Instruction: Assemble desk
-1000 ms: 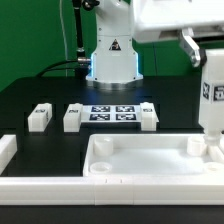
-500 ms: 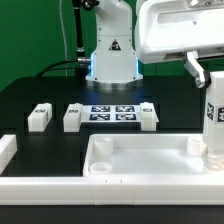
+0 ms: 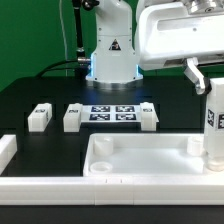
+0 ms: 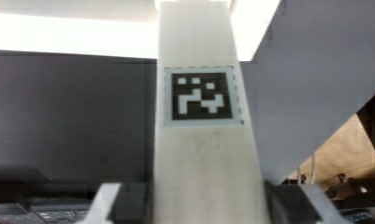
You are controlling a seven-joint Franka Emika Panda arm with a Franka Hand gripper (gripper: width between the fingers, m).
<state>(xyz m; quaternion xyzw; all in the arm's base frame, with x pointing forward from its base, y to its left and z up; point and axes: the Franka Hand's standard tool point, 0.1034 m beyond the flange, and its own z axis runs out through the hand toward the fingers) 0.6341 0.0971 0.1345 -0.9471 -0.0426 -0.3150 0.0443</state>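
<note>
Leg (image 3: 214, 125): dropping lower at right edge of frame, reaching toward right corner of desk top (image 3: 140, 181).
Jaws: gripping Leg near its upper end, part closed.
Desk top: lying across lower frame on bench (image 3: 40, 90).
Meaning: seating of Leg probably starting.

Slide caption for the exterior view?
Gripper holds a white square tagged leg upright at a corner of the white tray-like desk top.

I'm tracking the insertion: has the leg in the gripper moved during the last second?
Yes. Against the unmoved desk top, the leg has dropped toward its corner on the exterior view's right.
</note>
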